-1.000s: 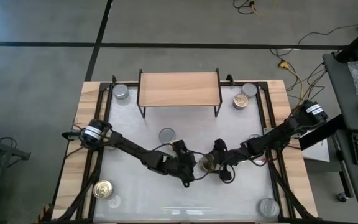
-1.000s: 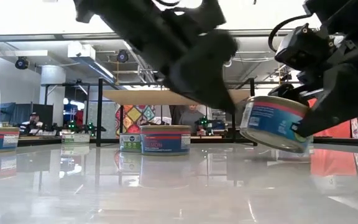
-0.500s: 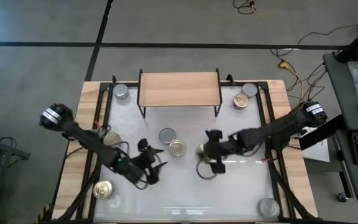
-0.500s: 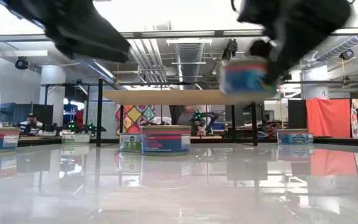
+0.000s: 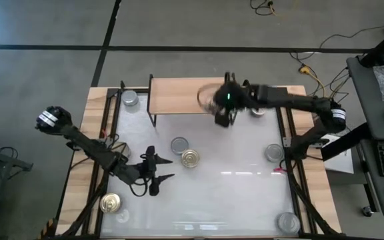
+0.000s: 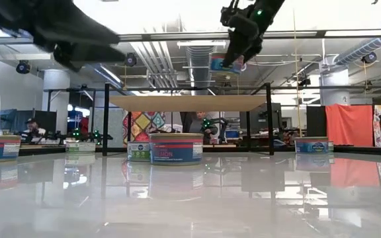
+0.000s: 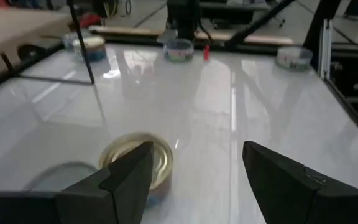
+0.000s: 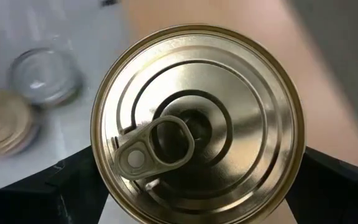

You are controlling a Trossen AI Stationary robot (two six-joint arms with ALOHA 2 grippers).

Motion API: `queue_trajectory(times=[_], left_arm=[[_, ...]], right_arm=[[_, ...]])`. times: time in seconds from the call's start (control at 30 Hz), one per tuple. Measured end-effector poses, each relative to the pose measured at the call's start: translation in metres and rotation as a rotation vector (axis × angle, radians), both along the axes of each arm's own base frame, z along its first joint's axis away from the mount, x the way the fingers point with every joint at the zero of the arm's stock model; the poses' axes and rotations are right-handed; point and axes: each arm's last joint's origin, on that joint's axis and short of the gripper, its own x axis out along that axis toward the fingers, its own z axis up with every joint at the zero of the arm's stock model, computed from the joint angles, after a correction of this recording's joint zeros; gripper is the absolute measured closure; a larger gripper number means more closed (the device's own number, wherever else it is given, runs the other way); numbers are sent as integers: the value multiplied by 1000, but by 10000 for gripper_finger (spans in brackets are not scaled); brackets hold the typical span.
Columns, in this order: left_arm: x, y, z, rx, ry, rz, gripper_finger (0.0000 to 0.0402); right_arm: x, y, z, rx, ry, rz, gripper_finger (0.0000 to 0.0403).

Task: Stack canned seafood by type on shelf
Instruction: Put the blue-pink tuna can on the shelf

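Observation:
My right gripper (image 5: 213,102) is shut on a gold-lidded can (image 8: 197,124) in the air above the right part of the shelf (image 5: 179,97), a light-wood board on black legs at the table's far side. In the low view the can (image 6: 225,63) hangs well above the board (image 6: 177,102). My left gripper (image 7: 194,168) stands open over the table's left middle, touching nothing. Just ahead of it a gold-lidded can (image 5: 191,158) and a silver-lidded can (image 5: 179,145) sit flat on the table. My right gripper pinches the can's round side wall (image 8: 99,155) between its two fingers (image 8: 67,186), one on each opposite side. The fingers slant down from the table's right side. The can is lifted clear above the shelf, its gold lid with the pull tab facing the wrist camera.
More cans stand about the white table: silver at the far left (image 5: 131,99), gold (image 5: 259,109) and silver (image 5: 267,95) right of the shelf, silver at the right (image 5: 274,153) and near right (image 5: 287,222), gold at the near left (image 5: 111,203).
My right gripper has risen from the table's middle and swung toward the far edge, carrying the gold-lidded can up over the shelf. My left gripper has drawn back from the middle toward the table's left edge, staying open.

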Motion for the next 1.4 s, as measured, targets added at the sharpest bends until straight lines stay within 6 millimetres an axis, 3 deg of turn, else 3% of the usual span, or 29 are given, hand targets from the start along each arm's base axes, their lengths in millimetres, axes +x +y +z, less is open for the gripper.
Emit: queue_trajectory(times=[0.13, 0.23, 0.43, 0.8, 0.97, 1.13, 1.4], left_arm=[[0, 4, -7, -14, 17, 17, 168], [2, 11, -6, -42, 5, 53, 168], [10, 23, -1, -58, -1, 109, 168], [14, 40, 7, -84, 3, 150, 168], [10, 43, 11, -67, -7, 200, 159], [10, 51, 17, -40, -25, 232, 118], [41, 81, 63, 120, -64, 144, 90]], right_arm=[[7, -47, 8, -5, -9, 2, 23], [14, -77, -1, 57, 24, 33, 23], [29, -107, -27, 117, 105, 100, 23], [28, -135, -24, 122, 169, 99, 23], [19, -130, -22, 175, 215, 95, 20], [14, -125, -28, 241, 272, 85, 8], [13, -123, -19, 216, 275, 102, 4]])
